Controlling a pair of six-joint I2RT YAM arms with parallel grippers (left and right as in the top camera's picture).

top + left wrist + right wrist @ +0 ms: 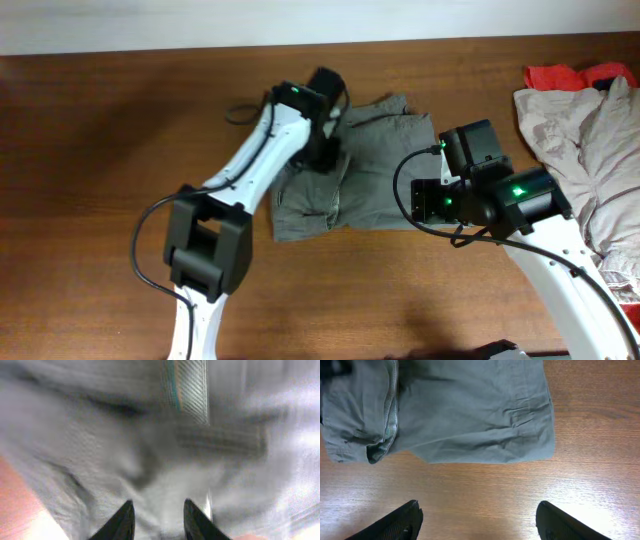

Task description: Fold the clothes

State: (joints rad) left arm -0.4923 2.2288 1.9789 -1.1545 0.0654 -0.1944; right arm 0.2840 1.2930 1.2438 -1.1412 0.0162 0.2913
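Note:
The grey-olive shorts (375,165) lie loosely spread and only partly folded at the middle back of the table. My left gripper (325,150) is above their left half. In the left wrist view its fingertips (127,510) stand a little apart, and the blurred grey cloth (150,455) fills the picture and shows in the gap. My left gripper (157,505) is open. My right gripper (418,200) hovers just off the shorts' right edge. It (480,507) is wide open over bare wood, with the shorts (470,410) lying ahead of it.
A pale beige garment (580,140) is heaped at the right edge, with a red cloth (560,75) behind it. The brown wooden table (100,150) stretches left and forward. The left arm reaches across the shorts' left side.

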